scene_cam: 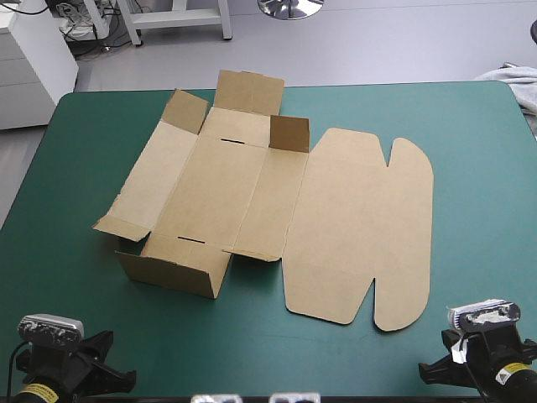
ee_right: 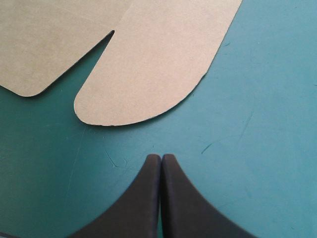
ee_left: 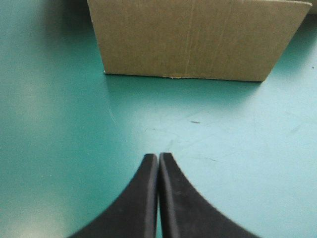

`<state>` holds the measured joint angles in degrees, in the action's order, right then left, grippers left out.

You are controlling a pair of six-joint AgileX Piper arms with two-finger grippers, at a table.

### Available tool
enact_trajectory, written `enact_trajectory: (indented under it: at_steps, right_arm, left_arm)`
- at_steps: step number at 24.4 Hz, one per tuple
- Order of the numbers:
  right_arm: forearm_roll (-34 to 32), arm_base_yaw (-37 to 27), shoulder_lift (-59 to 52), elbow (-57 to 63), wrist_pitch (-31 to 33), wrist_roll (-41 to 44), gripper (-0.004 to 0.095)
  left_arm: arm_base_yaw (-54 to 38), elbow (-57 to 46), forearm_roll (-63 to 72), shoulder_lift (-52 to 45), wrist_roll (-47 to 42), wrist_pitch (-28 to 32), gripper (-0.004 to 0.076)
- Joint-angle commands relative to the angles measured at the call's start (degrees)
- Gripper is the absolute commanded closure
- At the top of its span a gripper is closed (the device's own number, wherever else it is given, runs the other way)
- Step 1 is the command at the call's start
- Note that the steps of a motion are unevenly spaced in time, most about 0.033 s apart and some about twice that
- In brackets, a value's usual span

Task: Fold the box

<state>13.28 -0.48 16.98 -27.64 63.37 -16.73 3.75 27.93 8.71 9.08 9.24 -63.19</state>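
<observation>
The left gripper (ee_left: 158, 156) sits on the near side of the box (scene_cam: 252, 193), off its left near corner, with its black fingers pressed together into one point and nothing between them. It points at the box's upright near wall (ee_left: 188, 39). A strip of bare teal-green cover (scene_cam: 470, 151) lies between fingertips and board, so the two are apart. In the high view this near wall (scene_cam: 172, 270) stands raised at the box's left half. Behind it the base panel lies flat, and a long side panel (scene_cam: 155, 172) spreads out to the left. At the box's far end, three short flaps (scene_cam: 249, 91) tilt up from the board. To the right of the base, the broad lid (scene_cam: 361, 227) lies flat on the cover, with a rounded tab at its far right corner and another at its near right corner. The right gripper (ee_right: 161, 157) waits on the near side of the box, off its right near corner. Its fingers are closed tip to tip and it grips nothing. The near rounded tab (ee_right: 158, 64) lies just ahead of its tip, near but not touching. Well beyond the box's right side, a pale grey cloth (scene_cam: 513, 82) rests at the cover's far right corner.
</observation>
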Motion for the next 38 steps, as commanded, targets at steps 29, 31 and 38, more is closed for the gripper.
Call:
enact_trajectory:
  at_steps: [29,31,38]
  right_arm:
    - [0.6,0.2,0.6,-1.2,-2.4,-0.5,0.0927]
    - [0.6,0.2,0.6,-1.2,-2.4,-0.5,0.0927]
    - [0.6,0.2,0.6,-1.2,-2.4,-0.5,0.0927]
  left_arm:
    - [0.2,36.5,1.1,39.5,-1.2,-1.8,0.0734]
    - [0.2,40.4,1.1,44.4,-1.2,-1.0,0.0734]
    - [0.1,52.9,1.1,60.5,-1.2,-0.3,0.0734]
